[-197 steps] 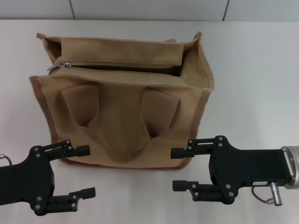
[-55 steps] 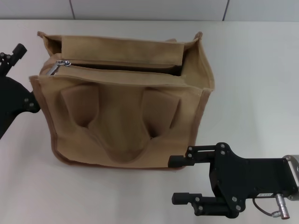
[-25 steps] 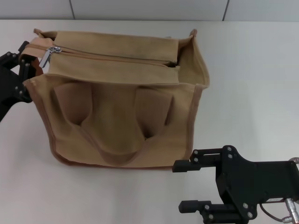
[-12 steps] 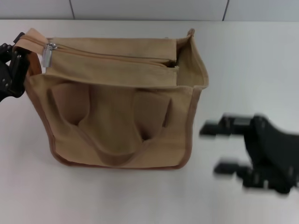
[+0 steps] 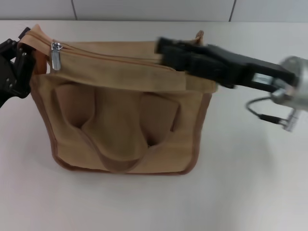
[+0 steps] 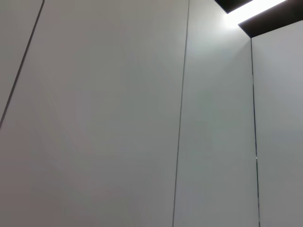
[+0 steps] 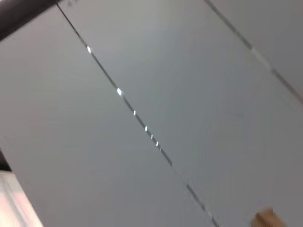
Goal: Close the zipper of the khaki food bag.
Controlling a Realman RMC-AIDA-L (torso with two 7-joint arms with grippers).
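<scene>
The khaki food bag (image 5: 120, 110) stands on the white table, front pocket and looped handles facing me. Its zipper (image 5: 115, 57) runs across the top panel, with the silver slider and pull tab (image 5: 56, 54) at the bag's left end. My left gripper (image 5: 20, 57) is at the left edge of the head view, shut on the bag's raised left end corner, just left of the slider. My right gripper (image 5: 163, 52) reaches in from the right above the right part of the top panel, fingers apart and empty. A small tan patch shows at the edge of the right wrist view (image 7: 267, 218).
The white table (image 5: 250, 183) spreads out in front of and to the right of the bag. A grey panelled wall (image 5: 154, 9) stands behind the table. The left wrist view shows only grey wall panels (image 6: 142, 118) and a light strip.
My right arm has swung up from the front right of the table to over the bag's top right. My left gripper has moved up from the front left and closed on the bag's left end.
</scene>
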